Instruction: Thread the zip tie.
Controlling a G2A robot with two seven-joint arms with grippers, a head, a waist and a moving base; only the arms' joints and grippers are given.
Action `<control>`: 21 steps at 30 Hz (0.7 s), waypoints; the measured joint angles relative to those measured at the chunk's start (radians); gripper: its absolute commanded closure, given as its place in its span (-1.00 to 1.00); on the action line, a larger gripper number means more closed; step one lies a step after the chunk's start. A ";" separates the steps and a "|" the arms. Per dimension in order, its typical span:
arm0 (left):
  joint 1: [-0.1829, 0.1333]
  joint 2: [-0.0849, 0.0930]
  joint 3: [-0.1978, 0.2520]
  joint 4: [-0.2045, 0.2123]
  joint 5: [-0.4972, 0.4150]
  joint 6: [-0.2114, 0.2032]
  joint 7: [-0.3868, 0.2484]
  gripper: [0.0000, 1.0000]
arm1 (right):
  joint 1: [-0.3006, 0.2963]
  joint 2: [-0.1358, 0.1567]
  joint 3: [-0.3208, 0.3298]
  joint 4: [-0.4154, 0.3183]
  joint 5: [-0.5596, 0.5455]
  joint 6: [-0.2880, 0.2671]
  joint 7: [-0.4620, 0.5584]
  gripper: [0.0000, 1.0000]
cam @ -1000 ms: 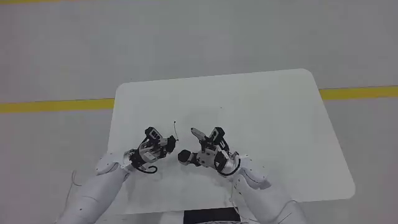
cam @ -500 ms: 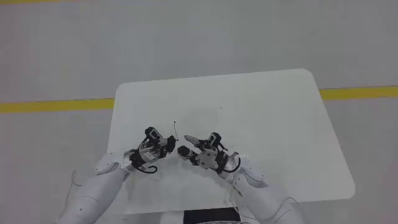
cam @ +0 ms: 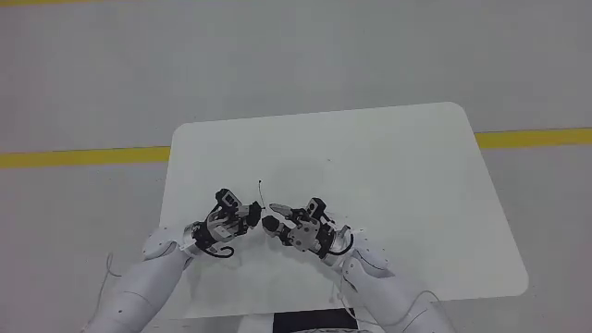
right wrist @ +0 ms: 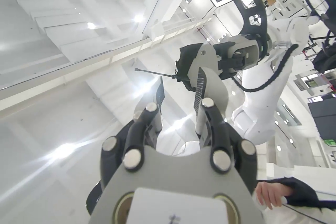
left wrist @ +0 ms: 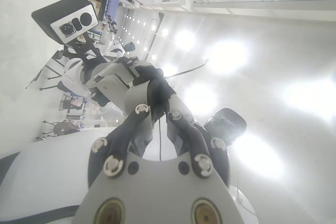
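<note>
Right fingers (right wrist: 210, 88), apart, have neared left fingers (left wrist: 136, 99) clamped on the partly hidden zip tie (left wrist: 187, 71).

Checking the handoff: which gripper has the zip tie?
The left gripper, shut on the zip tie; the right gripper beside it is open and holds nothing.

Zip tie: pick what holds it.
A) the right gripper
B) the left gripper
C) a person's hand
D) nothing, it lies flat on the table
B: the left gripper is shut on the zip tie, whose thin end sticks out past it; the right gripper is open.
</note>
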 measured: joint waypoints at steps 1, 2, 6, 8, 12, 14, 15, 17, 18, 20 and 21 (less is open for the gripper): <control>0.000 0.000 0.000 0.000 0.000 0.000 0.000 1.00 | 0.001 0.000 -0.002 0.001 0.001 -0.001 -0.001 0.54; 0.000 0.000 0.000 0.000 0.000 0.000 0.000 1.00 | 0.003 -0.001 -0.004 0.003 0.003 -0.002 -0.002 0.56; 0.000 0.000 0.000 0.000 0.000 0.000 0.000 1.00 | 0.009 -0.001 -0.009 0.009 0.008 -0.007 -0.006 0.64; 0.000 0.000 0.000 0.000 0.000 0.000 0.000 1.00 | 0.010 -0.002 -0.012 0.010 0.009 -0.010 -0.010 0.68; 0.000 0.000 0.000 0.000 0.000 0.000 0.000 1.00 | 0.013 -0.002 -0.014 0.012 0.011 -0.015 -0.018 0.78; 0.000 0.000 0.000 0.000 0.000 0.000 0.000 1.00 | 0.013 -0.001 -0.015 0.013 0.011 -0.019 -0.023 0.92; 0.000 0.000 0.000 0.000 0.000 0.000 0.000 1.00 | 0.013 -0.001 -0.015 0.013 0.011 -0.020 -0.024 1.00; 0.000 0.000 0.000 0.000 0.000 0.000 0.000 1.00 | 0.012 0.000 -0.014 0.013 0.009 -0.023 -0.027 1.00; 0.000 0.000 0.000 0.000 0.000 0.000 0.000 1.00 | 0.012 0.000 -0.014 0.013 0.007 -0.025 -0.029 1.00; 0.000 0.000 0.000 0.000 0.000 0.000 0.000 1.00 | 0.010 0.002 -0.013 0.012 0.000 -0.029 -0.035 1.00; 0.000 0.000 0.000 0.000 0.000 0.000 0.000 1.00 | 0.009 0.002 -0.012 0.011 -0.004 -0.032 -0.039 1.00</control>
